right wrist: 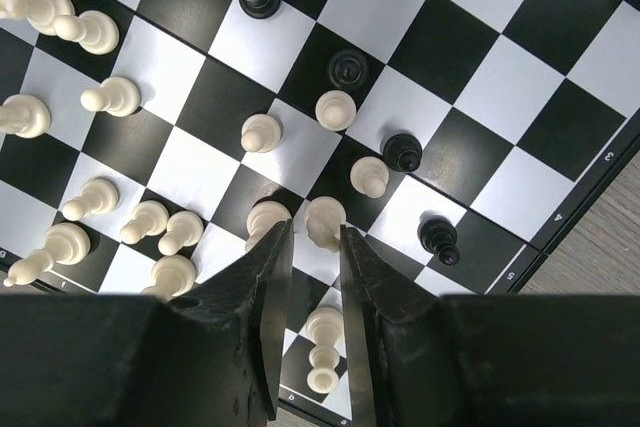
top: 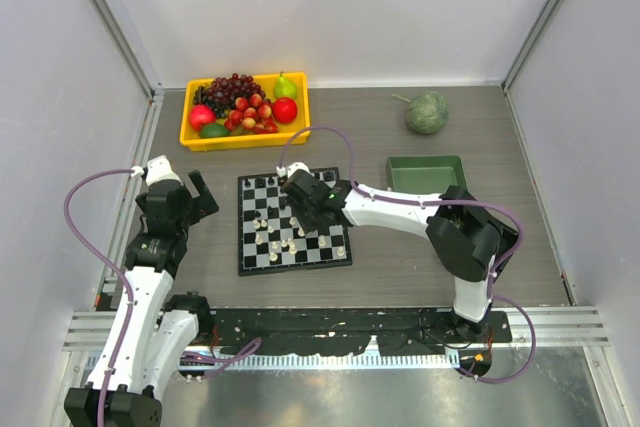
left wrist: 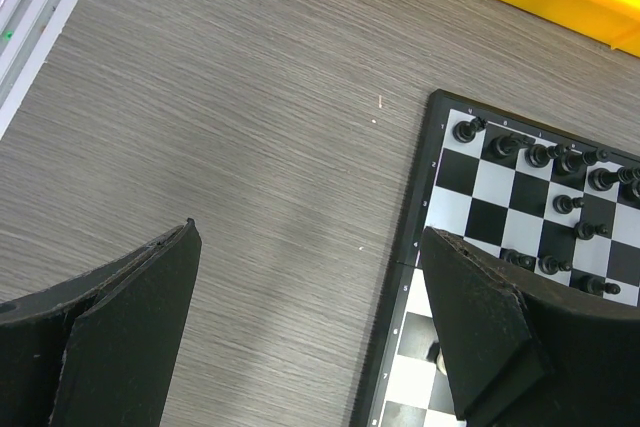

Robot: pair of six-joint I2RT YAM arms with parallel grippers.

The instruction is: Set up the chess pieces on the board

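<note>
A: Chess pieces [top: 285, 244] are sitting on the board [top: 243, 247], mid-counter [top: 400, 272]. Cream ones are clustering in the middle and near rows, black ones lining the far rows. Right pincer?

B: Right pincer [right wrist: 312, 231] is hovering low over the board, jaws standing only narrowly apart. One cream piece [right wrist: 325, 219] is sitting right at the mouth, between the tips. Cannot tell whether the grip is actually biting on it.

A: Anything crowding it?

B: Plenty. A second cream piece [right wrist: 266, 217] is standing just beside one fingertip, and a third [right wrist: 322, 347] is showing in the gap farther back. Black pawns [right wrist: 403, 152] are standing near, on the squares just beyond.

A: Left pincer?

B: Left pincer [left wrist: 310, 237] is hanging wide open, holding nothing, over bare counter just beside the board's left border. One finger [left wrist: 480, 327] is overlapping the board's edge in its wrist view.

A: Surroundings?

B: A yellow tray [top: 240, 140] of fruit is lying beyond the board, a green tray [top: 425, 160] to its right, and a round green fruit [top: 426, 112] farther back. All are sitting apart from the board.
</note>
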